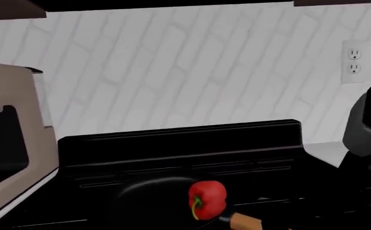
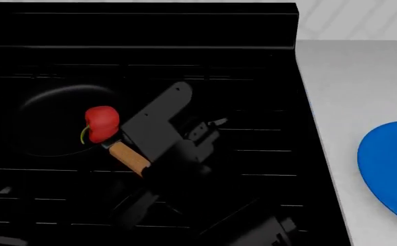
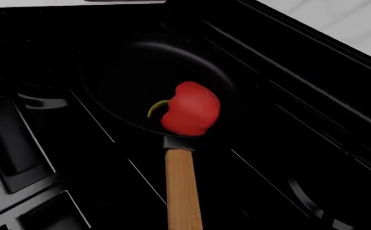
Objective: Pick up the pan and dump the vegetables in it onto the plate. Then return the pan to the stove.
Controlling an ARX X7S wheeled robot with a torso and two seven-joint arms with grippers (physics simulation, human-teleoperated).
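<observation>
In the head view a black arm reaches up from the lower edge over the stove (image 2: 267, 77), its flat wrist plate angled toward the pan (image 2: 58, 120), and the right gripper (image 2: 159, 160) sits over the outer part of the wooden handle (image 2: 128, 157). The dark fingers merge with the dark range, so I cannot tell whether they are closed on the handle or only poised around it. The blunt grey-black shape in the left wrist view is part of the right arm; the left gripper cannot be made out, so its opening cannot be judged. The pan rests on the grates at the left side of the stove, handle pointing toward the robot and slightly rightward. The red bell pepper (image 2: 101, 123) lies inside the pan against the rim nearest the handle, its green stem curling away from the wood. The blue plate (image 2: 390, 169) lies on the pale counter (image 2: 349, 82) to the stove's right, well apart from the pan and cut by the picture's edge. The left wrist view shows the white tiled wall (image 1: 192, 72), a wall outlet (image 1: 354, 61), the stove's raised back panel (image 1: 179, 141) and a beige appliance (image 1: 9, 139) beside the range. The right wrist view looks along the handle into the pan, showing the pepper just beside the handle's black collar.
</observation>
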